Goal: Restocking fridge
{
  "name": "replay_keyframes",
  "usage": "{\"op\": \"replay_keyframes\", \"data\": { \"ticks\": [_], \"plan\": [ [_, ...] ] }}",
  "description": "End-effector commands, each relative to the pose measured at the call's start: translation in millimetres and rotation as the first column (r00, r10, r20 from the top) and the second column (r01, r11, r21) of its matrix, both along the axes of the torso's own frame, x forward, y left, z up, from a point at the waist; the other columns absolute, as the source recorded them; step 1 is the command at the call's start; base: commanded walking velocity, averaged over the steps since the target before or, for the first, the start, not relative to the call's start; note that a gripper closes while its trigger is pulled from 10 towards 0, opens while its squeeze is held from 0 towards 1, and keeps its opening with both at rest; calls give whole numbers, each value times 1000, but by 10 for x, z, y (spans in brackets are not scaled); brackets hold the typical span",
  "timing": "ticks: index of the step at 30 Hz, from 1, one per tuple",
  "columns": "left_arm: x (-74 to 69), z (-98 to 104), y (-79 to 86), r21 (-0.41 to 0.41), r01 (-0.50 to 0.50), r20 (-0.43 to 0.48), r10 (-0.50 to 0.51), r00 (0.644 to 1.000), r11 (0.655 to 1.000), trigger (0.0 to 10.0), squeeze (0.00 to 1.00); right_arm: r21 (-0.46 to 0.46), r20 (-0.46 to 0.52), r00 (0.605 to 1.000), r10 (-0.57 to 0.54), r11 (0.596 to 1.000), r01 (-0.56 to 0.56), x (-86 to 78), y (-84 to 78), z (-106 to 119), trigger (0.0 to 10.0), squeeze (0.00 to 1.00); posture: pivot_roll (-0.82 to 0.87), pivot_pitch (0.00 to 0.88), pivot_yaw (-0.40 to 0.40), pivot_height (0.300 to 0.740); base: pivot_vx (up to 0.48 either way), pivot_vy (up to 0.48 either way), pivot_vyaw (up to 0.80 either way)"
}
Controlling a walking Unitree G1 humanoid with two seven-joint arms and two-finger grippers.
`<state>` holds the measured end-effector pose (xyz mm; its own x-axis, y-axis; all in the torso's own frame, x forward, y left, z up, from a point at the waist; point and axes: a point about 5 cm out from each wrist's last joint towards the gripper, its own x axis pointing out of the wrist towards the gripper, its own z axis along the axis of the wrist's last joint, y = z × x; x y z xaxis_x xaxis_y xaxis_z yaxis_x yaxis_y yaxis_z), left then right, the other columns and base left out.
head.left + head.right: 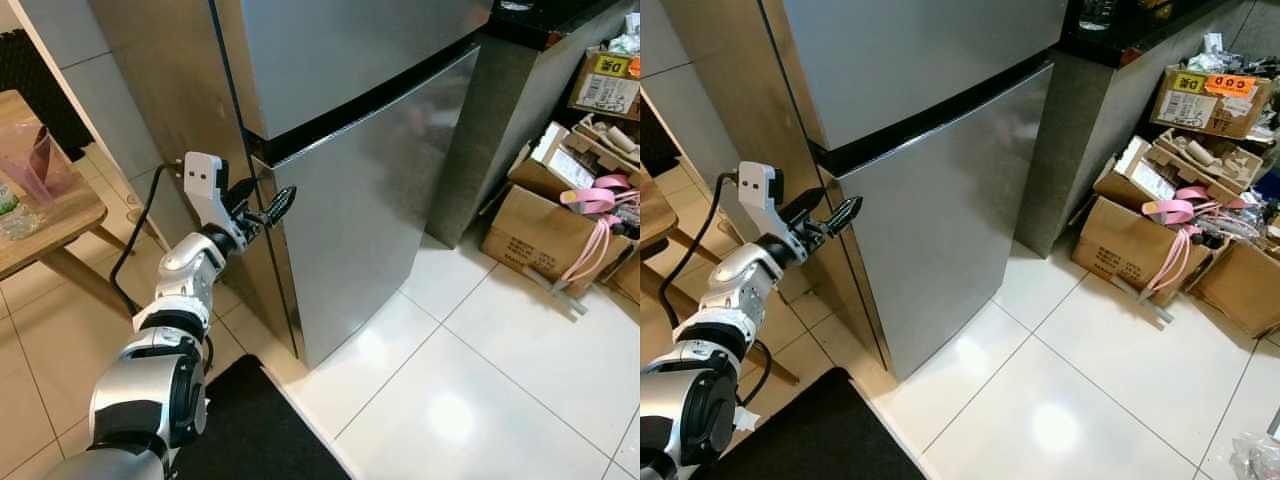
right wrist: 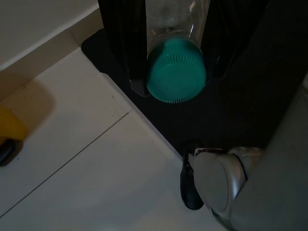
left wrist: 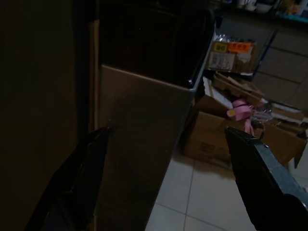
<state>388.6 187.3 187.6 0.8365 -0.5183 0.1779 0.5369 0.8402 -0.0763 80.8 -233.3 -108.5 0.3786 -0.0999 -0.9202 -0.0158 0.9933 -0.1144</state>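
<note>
my left end effector (image 1: 262,205) stood with its fingers spread wide and nothing between them, raised at the left edge of the lower fridge door (image 1: 375,190), right where that door met the dark gap under the upper door (image 1: 340,50). the right end effector (image 2: 174,72), hanging low over the black mat (image 1: 250,430), was clamped on a clear bottle (image 2: 175,57) with a green cap, so the thing to be stocked was in hand, and both doors were shut.

the worry, as i judged it: the steel face looked slick, and i could make out no handle, so a finger might skate off the edge rather than catch it. a pull with only one finger behind the lip could slip free. the black cable (image 1: 135,235) ran close behind that wrist (a snag if i swung wide), and the wooden bench (image 1: 45,235) stood near on that side.

open room lay on the white tiles (image 1: 480,400) in front, enough for a door swing, i thought. the cardboard boxes (image 1: 545,235) crowded the far right, well apart from the door edge.
</note>
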Motion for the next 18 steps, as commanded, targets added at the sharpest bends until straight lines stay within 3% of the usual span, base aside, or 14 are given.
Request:
{"op": "replay_keyframes", "data": {
  "ticks": [1,10,18],
  "plan": [
    [8,-6,-12,36,1,-7,-1,1000,999,10000,0,-7,-33,999,-6,1000,6,-114,-30,-16,10000,0,-90,185,18,740,0,0,0],
    [54,89,73,50,-72,5,72,997,996,10000,0,-9,-40,999,-6,1000,6,-181,-43,-21,10000,0,-106,215,17,740,0,0,0],
    [75,231,125,46,-53,36,52,998,998,10000,0,-11,-41,999,0,1000,-1,-205,-52,-20,10000,0,-106,230,11,740,0,0,0]
  ]
}}
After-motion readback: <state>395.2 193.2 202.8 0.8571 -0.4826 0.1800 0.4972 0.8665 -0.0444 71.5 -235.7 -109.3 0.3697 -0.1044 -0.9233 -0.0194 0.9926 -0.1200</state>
